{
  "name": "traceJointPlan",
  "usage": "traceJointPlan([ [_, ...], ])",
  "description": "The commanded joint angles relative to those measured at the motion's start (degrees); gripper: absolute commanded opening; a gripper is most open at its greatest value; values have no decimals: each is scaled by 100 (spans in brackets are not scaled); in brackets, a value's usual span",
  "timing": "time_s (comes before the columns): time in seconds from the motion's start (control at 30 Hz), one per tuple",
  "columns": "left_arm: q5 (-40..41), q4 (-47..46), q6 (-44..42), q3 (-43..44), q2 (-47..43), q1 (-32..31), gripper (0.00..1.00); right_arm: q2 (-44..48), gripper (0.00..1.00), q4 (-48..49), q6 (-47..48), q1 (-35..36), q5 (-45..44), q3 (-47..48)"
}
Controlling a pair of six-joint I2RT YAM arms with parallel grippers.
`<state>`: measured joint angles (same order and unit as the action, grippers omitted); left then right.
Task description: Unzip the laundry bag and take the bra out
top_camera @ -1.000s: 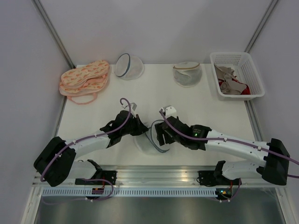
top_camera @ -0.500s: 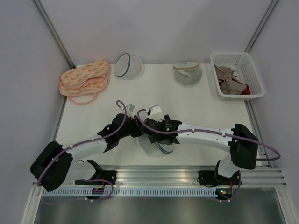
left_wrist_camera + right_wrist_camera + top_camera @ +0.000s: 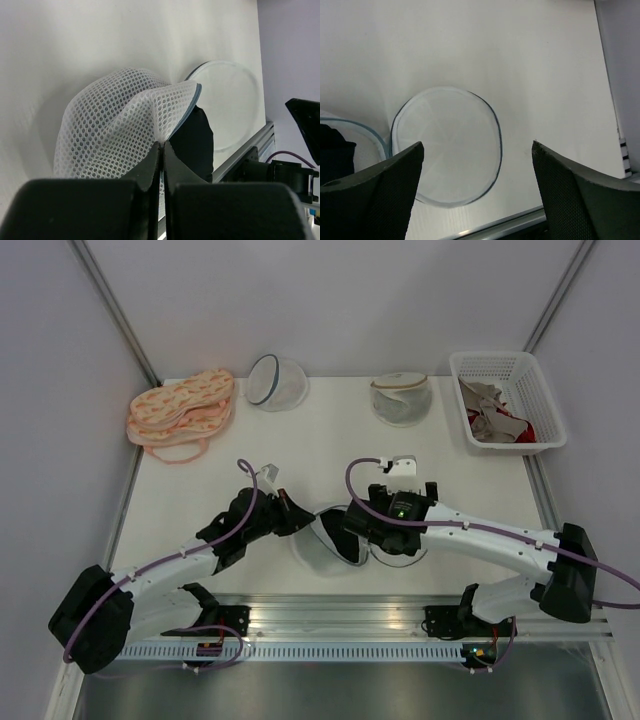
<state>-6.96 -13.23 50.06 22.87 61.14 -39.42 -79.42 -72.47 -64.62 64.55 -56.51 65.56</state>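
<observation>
The laundry bag lies unzipped near the table's front middle. My left gripper is shut on its white mesh wall, pinched at the grey-blue rim, in the left wrist view. The black bra sits inside the opening and shows at the left edge of the right wrist view. The bag's round flat half lies spread on the table to the right, also seen in the left wrist view. My right gripper is open and empty above that flat half.
At the back stand a mesh dome with a navy rim, a mesh dome with a beige rim, and a white basket of beige and red garments. Pink patterned garments lie back left. The table's metal front rail is close.
My right gripper has drawn back to the right from over the bag and now hangs open over the flat half. My left gripper keeps its hold on the mesh, lifted slightly.
</observation>
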Motion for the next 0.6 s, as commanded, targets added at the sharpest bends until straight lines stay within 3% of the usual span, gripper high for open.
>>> traceJointPlan([
  [0.0,72,49,-32,-81,55,-31,2,399,93,465,1020,4,-2,-200],
  [0.13,46,-56,47,-239,170,-31,2,1513,89,3040,2389,31,1465,-1069],
  [0.17,37,-135,100,-292,161,-31,2,1673,88,3855,2514,5,2129,-1472],
  [0.27,54,-171,153,-406,117,-31,2,1921,85,5079,2630,-110,3124,-2134],
  [0.57,2,-153,206,-424,126,-31,2,1272,79,7202,2428,-154,4359,-3163],
])
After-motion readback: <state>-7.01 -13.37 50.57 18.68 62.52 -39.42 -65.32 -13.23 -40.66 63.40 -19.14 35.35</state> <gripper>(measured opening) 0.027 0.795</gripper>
